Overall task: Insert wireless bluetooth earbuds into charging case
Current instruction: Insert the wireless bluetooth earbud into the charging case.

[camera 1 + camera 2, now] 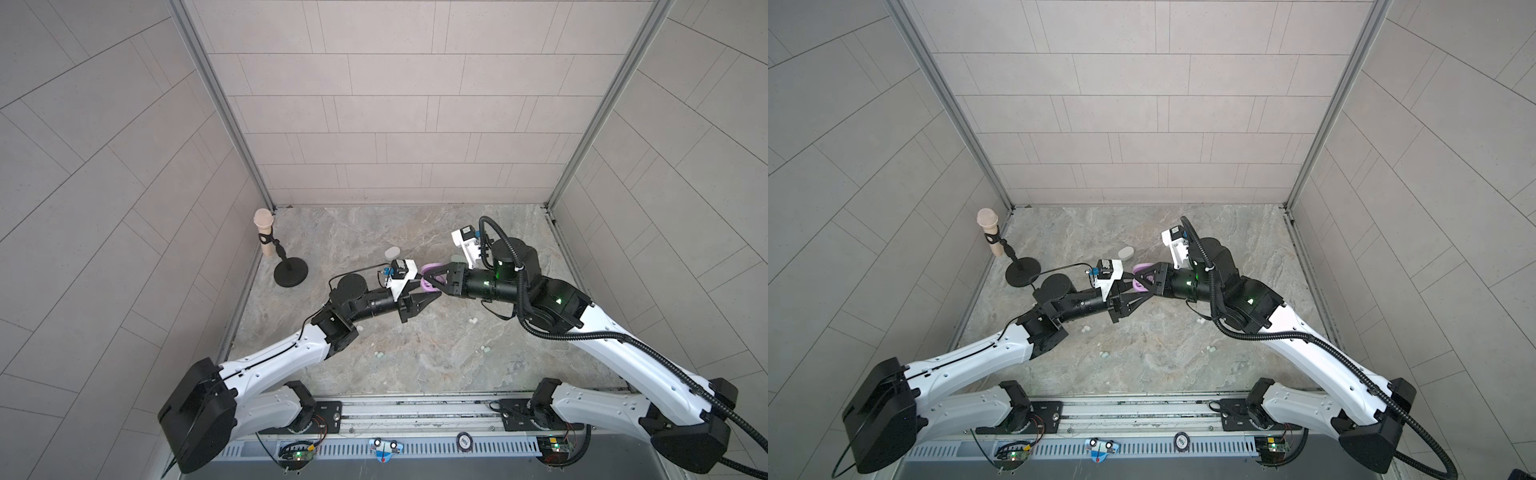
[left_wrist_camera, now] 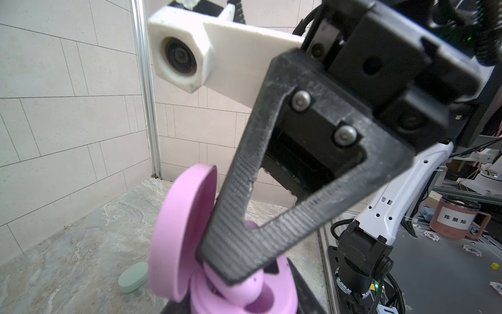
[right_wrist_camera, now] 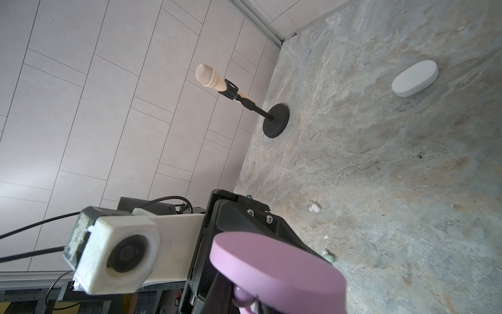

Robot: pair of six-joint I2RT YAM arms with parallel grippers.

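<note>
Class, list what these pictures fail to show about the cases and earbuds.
- Base of the lilac case: left wrist view, cut by the edge.
- lilac earbud: wrist views, mostly covered by the right tool.
- mint case: left wrist view, blurred, one end behind the lilac case.
- loose earbuds: both top views, too small for detail.

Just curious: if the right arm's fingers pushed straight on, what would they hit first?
The open lilac case in the left gripper: the right gripper, apparently pinching a lilac earbud, is right at its base.

White arms (image 1: 274,353), black ribbed fingers (image 2: 244,190)
</note>
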